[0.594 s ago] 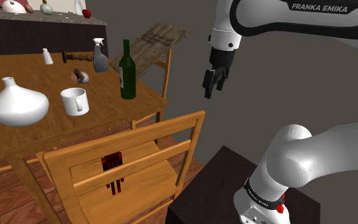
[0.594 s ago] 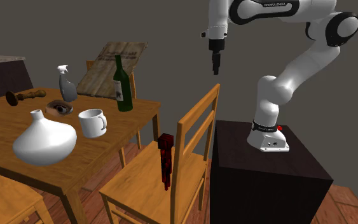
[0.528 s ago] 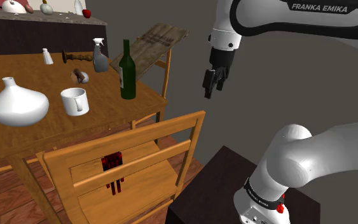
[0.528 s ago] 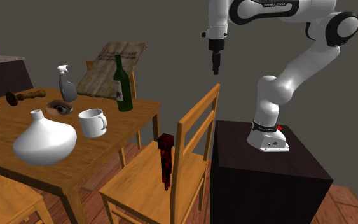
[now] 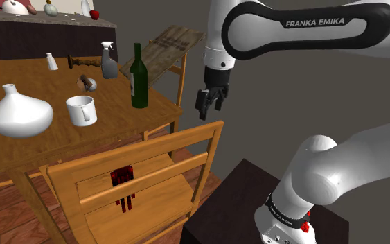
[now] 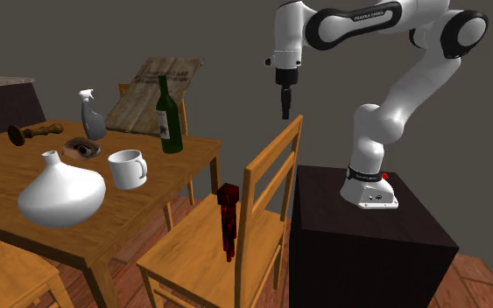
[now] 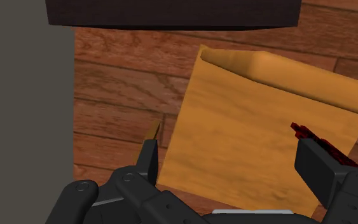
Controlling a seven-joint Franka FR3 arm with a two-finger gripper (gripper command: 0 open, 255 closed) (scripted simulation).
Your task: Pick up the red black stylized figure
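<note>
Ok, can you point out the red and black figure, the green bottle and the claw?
red and black figure (image 6: 228, 217), second exterior view, middle of its body.
green bottle (image 5: 139, 86), shoulder view, its lower body.
claw (image 7: 227, 147), wrist view, midway between its open fingertips.

A small red and black stylized figure (image 6: 228, 219) stands upright on a wooden chair seat (image 6: 183, 254), close to the seat's back edge. It is slim, with a blocky top over thin legs. In the shoulder view it shows between the backrest slats.
</note>
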